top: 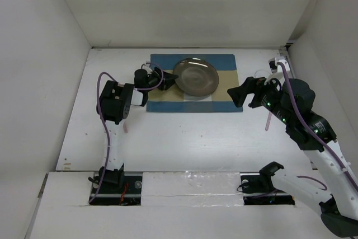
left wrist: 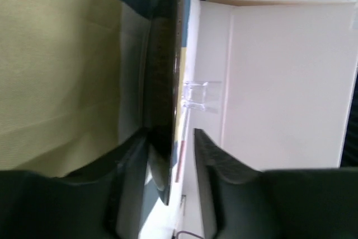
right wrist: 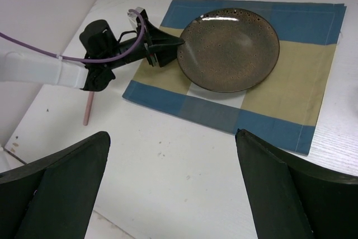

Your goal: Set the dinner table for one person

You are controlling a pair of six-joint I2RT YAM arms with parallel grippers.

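So from overhead, the dinner table (top: 184, 138) is the big white slab filling the booth. A blue-and-beige placemat (top: 224, 62) lies on it toward 12 o'clock, and a dark speckled plate (top: 195, 76) sits on the mat. The left gripper (top: 169, 80) is right at the plate's 9 o'clock rim. The right gripper (top: 235, 95) hangs over the mat's edge at about 4 o'clock from the plate, clear of it. A thin pink stick (top: 267, 120) shows beside the right arm, roughly 5 o'clock from the mat. Left wrist cam: the plate is edge-on between the two fingers (left wrist: 210, 183). One looks right up against the underside and the other has a visible gap to the rim, so the jaws straddle it without pinching. Right wrist cam: that gripper is spread wide with nothing in it, table and mat below, plate off at 1 o'clock. A second pink stick (right wrist: 88, 107) lies on the table at 9 o'clock, near the left arm.
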